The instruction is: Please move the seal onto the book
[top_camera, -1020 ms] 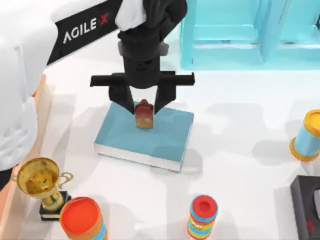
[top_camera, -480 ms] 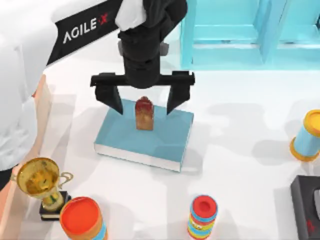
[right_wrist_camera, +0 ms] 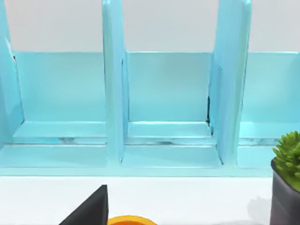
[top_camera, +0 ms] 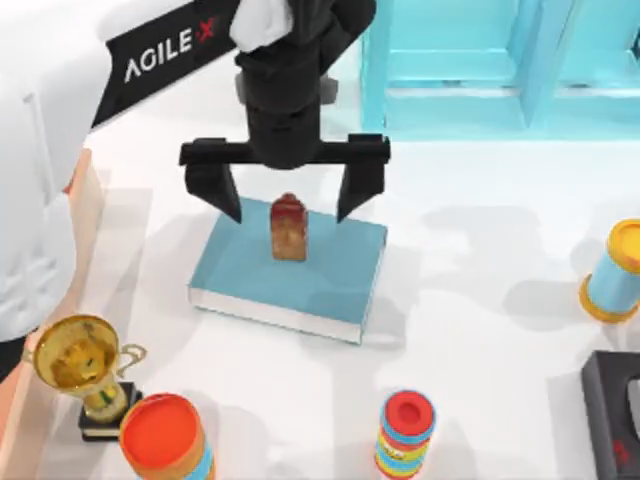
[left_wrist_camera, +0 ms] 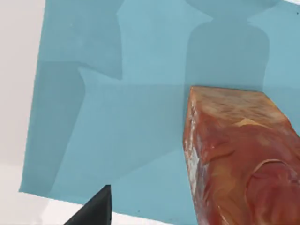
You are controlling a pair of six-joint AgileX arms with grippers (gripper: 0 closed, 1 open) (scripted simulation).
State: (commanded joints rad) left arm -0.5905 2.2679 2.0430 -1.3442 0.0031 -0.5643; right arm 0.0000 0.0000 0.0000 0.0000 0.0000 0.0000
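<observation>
Two black fingers (top_camera: 222,190) of the left tool (top_camera: 288,195), spread wide apart, one on each side of the seal (top_camera: 288,228) and touching neither side of it: released, nothing grasped. Seal upright on the teal cover of the book (top_camera: 250,270), toward the far edge, book flat on the table (top_camera: 480,300). Judged from this: placing done, step in hand the retreat. Next move: straight lift upward, no sideways drift, so no finger knocks over the seal. From the top view: both fingers and the whole book outline. From the left wrist view: marbled orange grain of the seal's side, one fingertip only. From the right wrist view: light blue shelf unit (right_wrist_camera: 164,108), small green plant (right_wrist_camera: 288,154), another black fingertip.
</observation>
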